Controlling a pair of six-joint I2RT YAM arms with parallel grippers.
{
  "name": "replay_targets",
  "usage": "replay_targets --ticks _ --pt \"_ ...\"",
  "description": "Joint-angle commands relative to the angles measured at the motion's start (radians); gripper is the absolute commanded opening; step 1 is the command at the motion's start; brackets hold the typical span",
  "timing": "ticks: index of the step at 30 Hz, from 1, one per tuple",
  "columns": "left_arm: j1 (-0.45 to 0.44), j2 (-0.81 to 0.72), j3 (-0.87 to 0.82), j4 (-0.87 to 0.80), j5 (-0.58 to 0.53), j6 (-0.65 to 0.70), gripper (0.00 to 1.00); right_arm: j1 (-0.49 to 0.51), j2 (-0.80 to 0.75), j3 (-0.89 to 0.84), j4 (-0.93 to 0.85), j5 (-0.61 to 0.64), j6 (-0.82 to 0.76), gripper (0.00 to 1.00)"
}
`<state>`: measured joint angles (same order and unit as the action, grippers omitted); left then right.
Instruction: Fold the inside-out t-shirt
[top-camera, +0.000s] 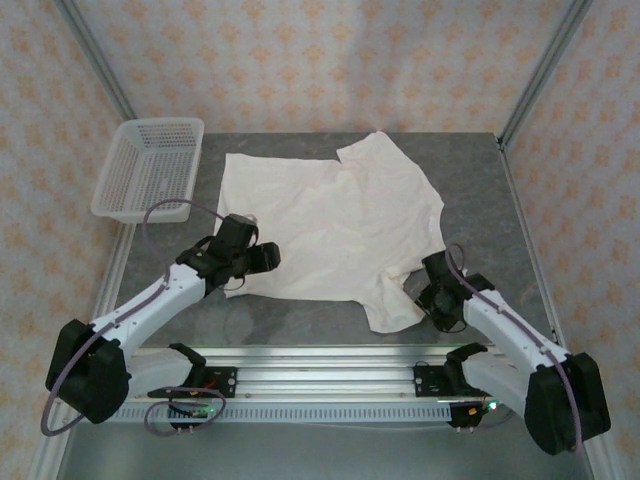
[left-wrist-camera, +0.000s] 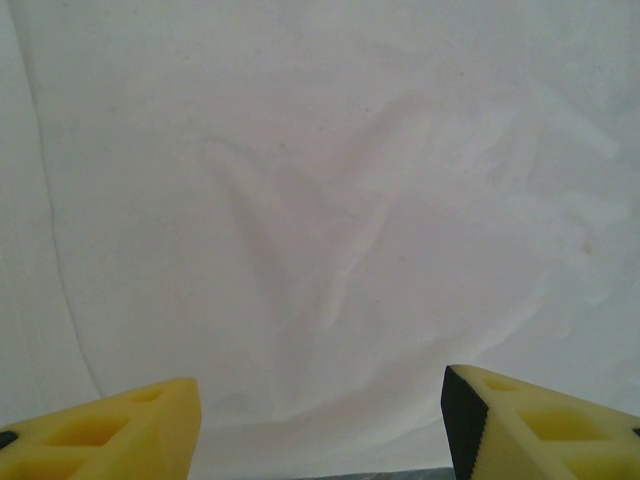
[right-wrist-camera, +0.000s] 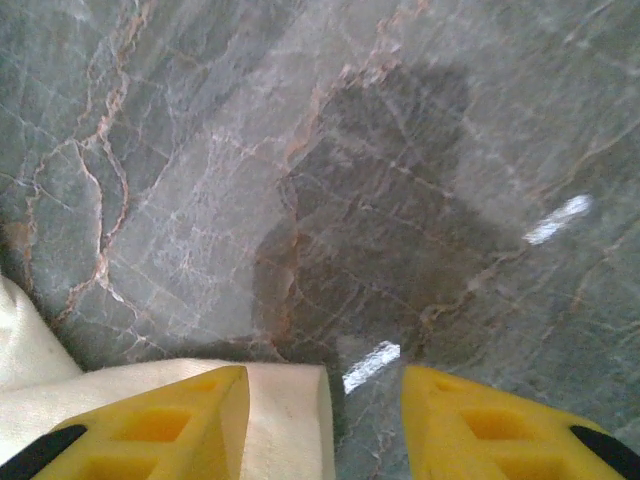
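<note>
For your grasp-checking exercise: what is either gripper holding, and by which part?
Nothing: left gripper open over the t-shirt, right gripper open at its edge.

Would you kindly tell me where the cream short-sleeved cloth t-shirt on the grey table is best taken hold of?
I'd pinch the near-right flap of the cream cloth t-shirt, coming from the right with the right hand: that flap juts flat toward the near edge, its hem beside that open hand.
</note>
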<state>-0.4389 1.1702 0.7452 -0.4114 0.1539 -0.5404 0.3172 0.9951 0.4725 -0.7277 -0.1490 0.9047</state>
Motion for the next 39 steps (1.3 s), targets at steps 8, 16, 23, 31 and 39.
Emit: replay_targets --ticks 8,16,23,31,39 --pt "-0.009 0.009 0.01 0.014 -0.014 0.011 0.66 -0.003 0.078 -0.018 0.118 -0.066 0.006 0.42" --pt "-0.009 -0.006 0.021 -0.028 -0.067 -0.024 0.66 -0.004 0.081 -0.005 0.09 -0.034 0.01 0.0" --pt "-0.008 -0.102 0.028 -0.321 -0.507 -0.247 0.62 -0.003 -0.169 0.14 -0.107 0.082 0.059 0.0" --pt "-0.008 -0.014 -0.027 -0.307 -0.454 -0.232 0.62 0.017 -0.202 0.265 -0.082 0.042 0.035 0.0" --pt "-0.044 0.246 0.049 -0.306 -0.316 -0.126 0.56 0.02 -0.177 0.323 -0.112 0.086 -0.01 0.0"
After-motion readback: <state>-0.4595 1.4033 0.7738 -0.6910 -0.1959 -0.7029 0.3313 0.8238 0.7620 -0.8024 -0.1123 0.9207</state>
